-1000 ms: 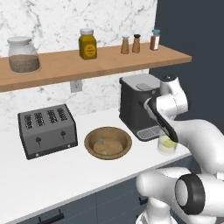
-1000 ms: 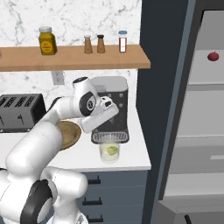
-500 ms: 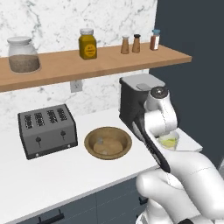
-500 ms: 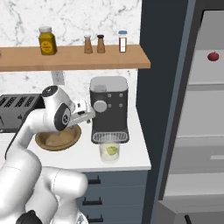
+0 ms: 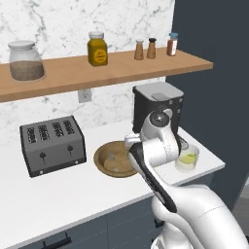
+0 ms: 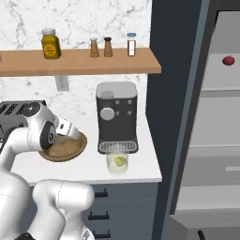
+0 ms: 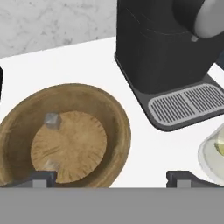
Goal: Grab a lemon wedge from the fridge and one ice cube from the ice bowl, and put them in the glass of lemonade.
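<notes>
The claw [image 7: 108,178] stood wide open and held nothing; its two dark fingertips [image 7: 40,178] rose well apart at the bottom of the hand view, one over the near rim of the ice bowl [image 7: 118,127] and the other beside the glass of lemonade [image 7: 210,157]. The bowl, round and of brown wood, sat on the white tabletop [image 7: 74,61] just beside the black coffee machine [image 7: 162,48], and two small grey ice cubes [image 7: 51,120] lay inside it, towards the left of its floor. In the left base view the white arm [image 5: 155,151] bent over the bowl [image 5: 109,160], with the glass [image 5: 187,158] near it in front of the coffee machine [image 5: 158,112] and a grey toaster [image 5: 52,144] to the bowl's left. In the right base view a yellow-green lemon wedge [image 6: 120,161] floated in the glass [image 6: 117,162], and the fridge [image 6: 220,140] stood open to the right, a small red fruit [image 6: 228,60] on an upper shelf. Jars and shakers lined the wooden shelf [image 6: 79,63] above.
</notes>
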{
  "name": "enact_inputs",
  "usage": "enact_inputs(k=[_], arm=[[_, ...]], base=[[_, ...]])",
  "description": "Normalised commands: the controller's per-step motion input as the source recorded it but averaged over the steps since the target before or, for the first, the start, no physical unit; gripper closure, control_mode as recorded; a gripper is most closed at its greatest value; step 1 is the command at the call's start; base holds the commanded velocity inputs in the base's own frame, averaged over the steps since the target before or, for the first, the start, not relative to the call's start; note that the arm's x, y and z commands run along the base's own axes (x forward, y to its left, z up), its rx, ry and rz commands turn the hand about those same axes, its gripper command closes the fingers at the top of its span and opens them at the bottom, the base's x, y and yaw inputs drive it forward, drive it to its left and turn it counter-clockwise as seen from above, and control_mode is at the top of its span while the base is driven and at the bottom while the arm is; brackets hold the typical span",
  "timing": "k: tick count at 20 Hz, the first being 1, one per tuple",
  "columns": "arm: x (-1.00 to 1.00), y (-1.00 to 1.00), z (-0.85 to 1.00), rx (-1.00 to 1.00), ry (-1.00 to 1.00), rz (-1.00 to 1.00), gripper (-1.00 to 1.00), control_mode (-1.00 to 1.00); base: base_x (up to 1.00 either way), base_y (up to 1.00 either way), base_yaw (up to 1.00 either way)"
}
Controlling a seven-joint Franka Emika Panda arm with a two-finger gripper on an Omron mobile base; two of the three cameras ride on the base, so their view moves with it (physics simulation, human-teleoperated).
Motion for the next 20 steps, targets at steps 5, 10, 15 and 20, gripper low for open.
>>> enact_inputs(k=[5,10,15,20], arm=[[0.00,0.38,-0.02,0.24,0.08,-0.04,-1.00,-1.00],[0.03,0.16,-0.04,0.01,0.21,0.11,-1.00,-1.00],[0.13,0.15,-0.12,-0.04,0.22,0.13,-1.00,-1.00],[0.16,0.31,-0.33,-0.06,0.01,0.01,-1.00,-1.00]], base=[[0.00,0.00,0.00],[0.00,0.00,0.00],[0.00,0.00,0.00],[0.00,0.00,0.00]])
